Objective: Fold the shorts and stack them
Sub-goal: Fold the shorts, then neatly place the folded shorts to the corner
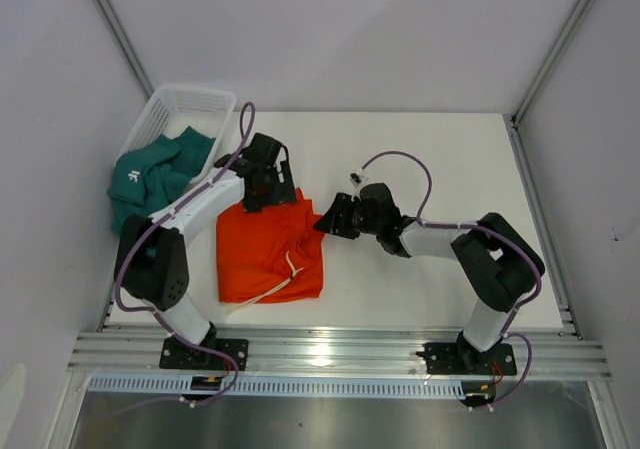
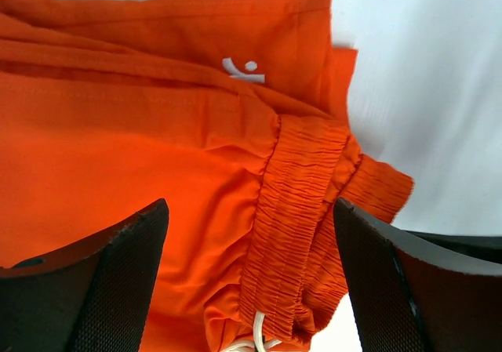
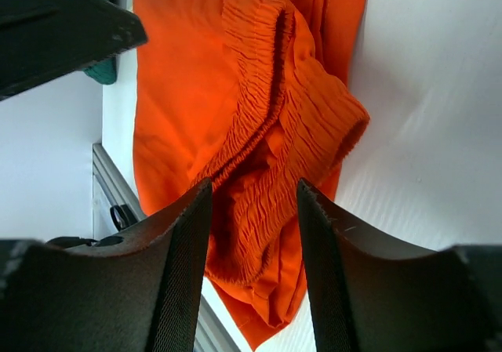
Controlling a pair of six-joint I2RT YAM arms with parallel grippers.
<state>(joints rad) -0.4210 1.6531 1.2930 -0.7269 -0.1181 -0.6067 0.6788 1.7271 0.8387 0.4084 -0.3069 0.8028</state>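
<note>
The orange shorts (image 1: 270,249) lie roughly folded on the tabletop (image 1: 430,159); the dark teal shorts (image 1: 150,174) drape over the white mesh basket (image 1: 200,99). The left end effector (image 2: 249,207) and right end effector (image 3: 253,186) hover spread over the bunched waistband (image 2: 302,203), pinching nothing, probably placed to straighten it.

Two pairs of shorts were out: orange pair (image 1: 265,254) centre-frame, teal pair (image 1: 150,174) upper left. One basket (image 1: 200,97) up there. Two grippers, left gripper (image 1: 262,199) and right gripper (image 1: 328,219).
</note>
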